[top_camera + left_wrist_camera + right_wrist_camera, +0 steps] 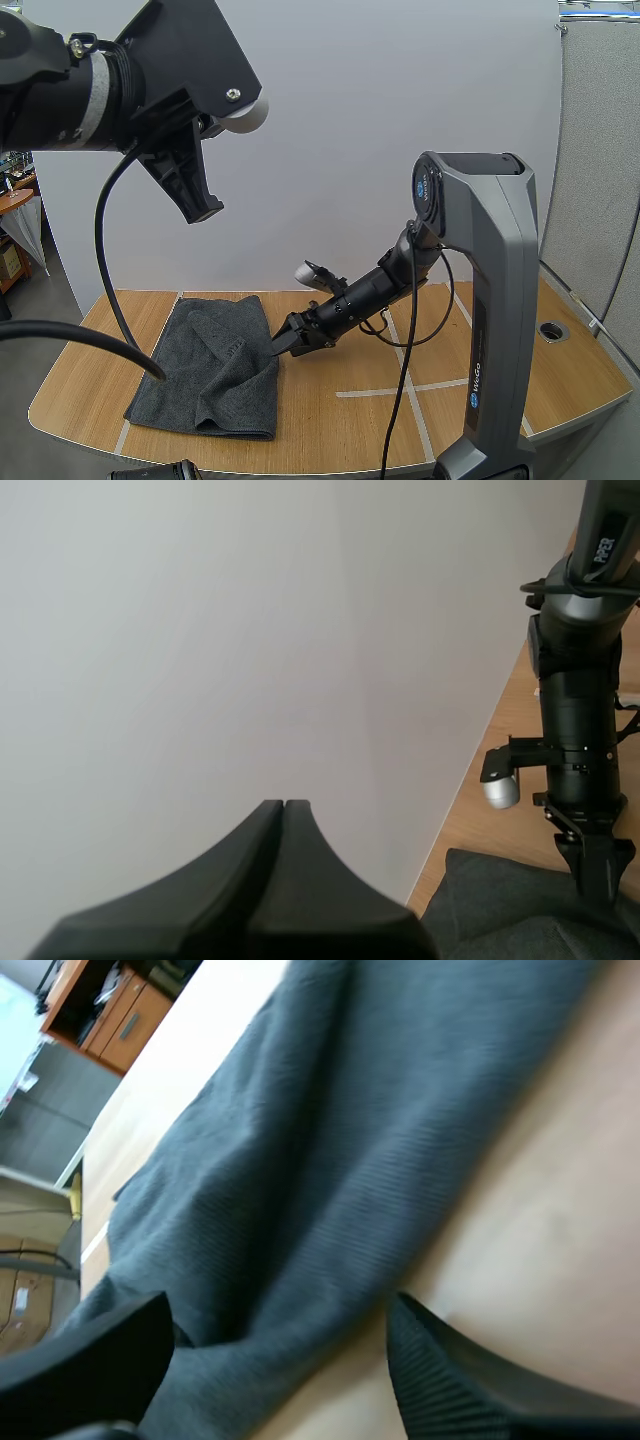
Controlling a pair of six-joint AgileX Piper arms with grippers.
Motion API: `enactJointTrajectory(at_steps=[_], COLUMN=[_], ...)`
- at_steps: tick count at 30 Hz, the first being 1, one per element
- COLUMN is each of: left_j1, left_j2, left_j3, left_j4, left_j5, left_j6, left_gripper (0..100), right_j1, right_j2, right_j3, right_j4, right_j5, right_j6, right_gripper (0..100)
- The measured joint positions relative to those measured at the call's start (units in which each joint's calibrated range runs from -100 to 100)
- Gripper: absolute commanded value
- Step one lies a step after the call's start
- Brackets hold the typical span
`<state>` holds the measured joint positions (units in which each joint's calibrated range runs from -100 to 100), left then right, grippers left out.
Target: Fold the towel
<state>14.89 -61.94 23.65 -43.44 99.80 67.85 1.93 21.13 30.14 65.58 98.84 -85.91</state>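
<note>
Right gripper is seen low on the table, at the right edge of the towel, about midway along that edge, w/ its arm reaching in from the right. In the right wrist view its fingers are spread wide apart. The towel's edge runs between them, w/ one finger over the cloth and the other over bare wood. Nothing is pinched. Whether the tips actually touch the cloth can't be told for sure, since the angle is too shallow.

Left gripper is seen high above the table's left side, well clear of the towel, pointing mostly sideways. In the left wrist view its fingers are pressed together into one dark wedge, w/ nothing between them.

Towel is dark grey and is laid on the left part of the wooden table. It is rumpled, not flat: a raised ridge is seen running from the far side toward the right edge, near the right gripper's tips. White lines are marked on the wood to the right of the towel.
</note>
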Motion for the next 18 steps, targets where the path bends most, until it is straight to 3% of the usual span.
enactJointTrajectory(at_steps=[2,8,18], left_j1=[0.0,0.0,0.0], left_j2=[0.0,0.0,0.0], left_j3=[0.0,0.0,0.0], left_j4=[0.0,0.0,0.0], left_j5=[0.0,0.0,0.0], left_j6=[0.0,0.0,0.0], left_gripper=[0,0,0], right_j1=[2.6,4.0,-0.1], right_j2=[0.6,0.6,0.6], right_j3=[0.0,-0.3,-1.6], right_j4=[1.6,2.6,-1.0], right_j5=[-0.2,-0.2,-0.8], right_j6=[-0.3,-1.0,-1.2], right_gripper=[100,100,100])
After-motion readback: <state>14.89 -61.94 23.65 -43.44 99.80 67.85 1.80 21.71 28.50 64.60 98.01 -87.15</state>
